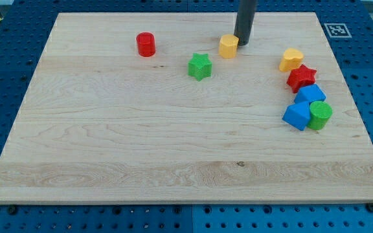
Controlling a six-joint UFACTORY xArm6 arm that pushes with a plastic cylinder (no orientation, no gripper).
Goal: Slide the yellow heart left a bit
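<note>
The yellow heart (291,59) lies near the board's right edge, just above and touching a red star (301,77). My tip (242,43) is at the view's top centre, against the right side of a yellow hexagon-like block (228,46). The tip is well to the left of the yellow heart and apart from it.
A red cylinder (146,44) sits at the upper left and a green star (199,66) lies below and left of the yellow hexagon-like block. Below the red star cluster two blue blocks (311,94) (296,116) and a green cylinder (320,114). The wooden board (141,155) rests on a blue pegboard.
</note>
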